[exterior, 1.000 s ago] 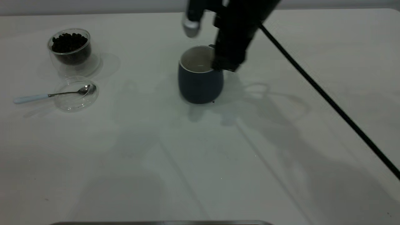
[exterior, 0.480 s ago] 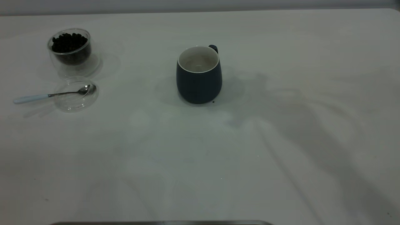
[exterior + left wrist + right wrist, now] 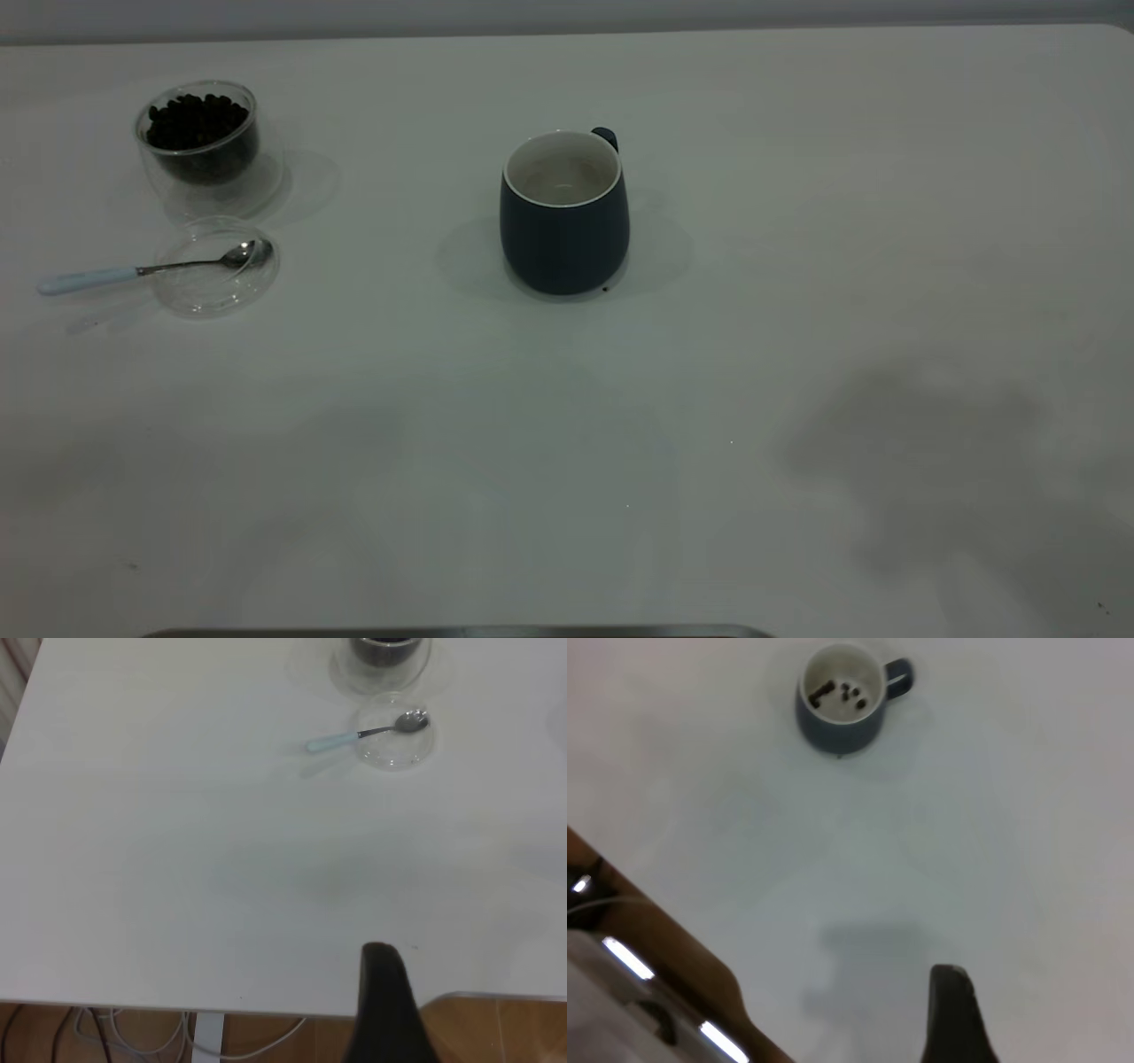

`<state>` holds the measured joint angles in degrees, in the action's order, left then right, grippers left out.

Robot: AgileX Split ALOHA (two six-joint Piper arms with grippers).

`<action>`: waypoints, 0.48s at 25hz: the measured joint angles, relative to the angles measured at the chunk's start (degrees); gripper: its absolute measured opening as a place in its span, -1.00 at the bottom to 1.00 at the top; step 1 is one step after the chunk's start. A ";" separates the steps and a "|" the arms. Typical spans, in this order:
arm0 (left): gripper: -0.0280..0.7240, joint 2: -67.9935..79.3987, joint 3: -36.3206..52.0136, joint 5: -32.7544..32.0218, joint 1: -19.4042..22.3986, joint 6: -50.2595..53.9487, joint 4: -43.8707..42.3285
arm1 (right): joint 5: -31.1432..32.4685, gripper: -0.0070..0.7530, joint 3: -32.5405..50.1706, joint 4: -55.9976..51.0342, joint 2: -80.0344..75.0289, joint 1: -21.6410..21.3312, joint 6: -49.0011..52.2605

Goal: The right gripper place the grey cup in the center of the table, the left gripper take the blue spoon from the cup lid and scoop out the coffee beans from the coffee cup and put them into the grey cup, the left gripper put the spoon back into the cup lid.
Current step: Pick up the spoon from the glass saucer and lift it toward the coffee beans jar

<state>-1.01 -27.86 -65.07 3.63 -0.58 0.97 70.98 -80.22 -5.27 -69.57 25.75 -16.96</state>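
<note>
The grey cup (image 3: 564,213) stands upright near the middle of the table (image 3: 620,443), handle toward the far side. In the right wrist view the grey cup (image 3: 842,700) holds a few dark coffee beans (image 3: 837,693). The coffee cup (image 3: 197,142) with its heap of coffee beans (image 3: 197,120) stands at the far left. In front of it lies the cup lid (image 3: 215,266), with the blue spoon (image 3: 142,268) resting bowl-in-lid, handle pointing left. Neither gripper shows in the exterior view. My left gripper (image 3: 383,992) hangs over the table's edge, far from the spoon (image 3: 368,734). My right gripper (image 3: 952,1014) is far from the cup.
The table's edge runs through the left wrist view, with wooden floor and cables (image 3: 106,1028) below it. The right wrist view shows the table's edge and floor (image 3: 620,930) at one corner. A dark strip (image 3: 461,632) lies along the near edge.
The right arm that was over the grey cup one second ago has left the exterior view. Its shadow has drifted to the near right. The cup, spoon, lid and coffee cup have not moved.
</note>
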 joint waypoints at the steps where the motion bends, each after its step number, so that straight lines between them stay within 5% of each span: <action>1: 0.60 0.00 0.00 0.00 0.00 0.00 0.00 | 0.00 0.23 1.09 0.45 2.14 0.00 0.13; 12: 0.60 0.00 0.00 0.00 0.00 0.12 0.00 | 0.00 0.23 25.69 3.46 35.28 -1.06 3.27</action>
<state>-1.01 -27.86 -65.07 3.63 -0.47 0.97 70.98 -54.52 -1.81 -34.29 24.69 -13.69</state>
